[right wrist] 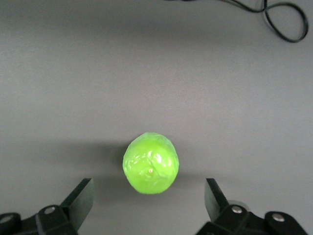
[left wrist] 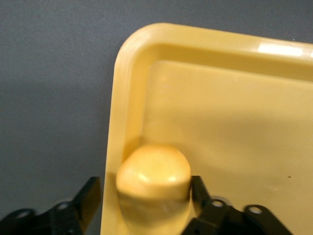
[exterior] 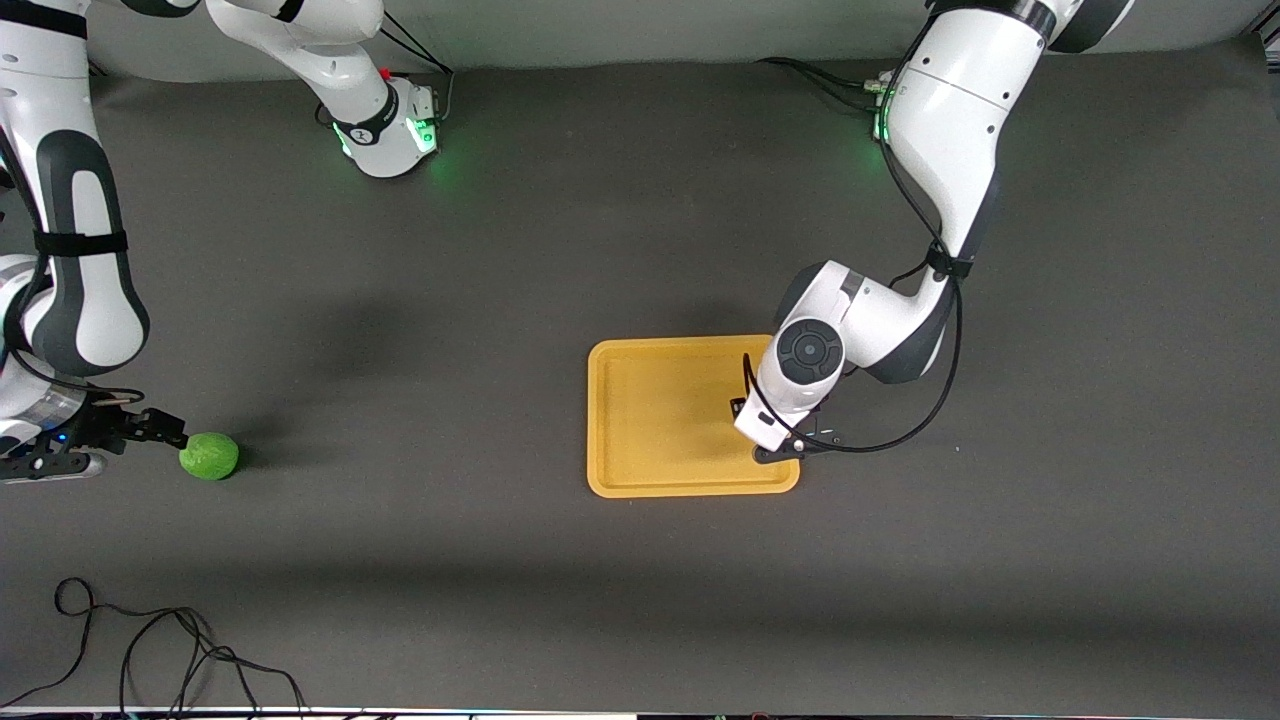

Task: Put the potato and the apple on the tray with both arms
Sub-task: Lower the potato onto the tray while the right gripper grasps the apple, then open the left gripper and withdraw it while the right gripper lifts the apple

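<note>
Below the wide-open right gripper lies the apple on the dark table; the left gripper is releasing the potato over the tray.

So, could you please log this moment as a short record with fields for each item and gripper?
potato: between the fingers of the left gripper, low over the tray's corner; whether it rests on the tray cannot be told
tray: flat on the table, mid-table
apple: on the table toward the right arm's end, not on the tray
left gripper: over the tray's edge; opening, releasing the potato
right gripper: open, fingers either side of the apple, not touching it
</note>
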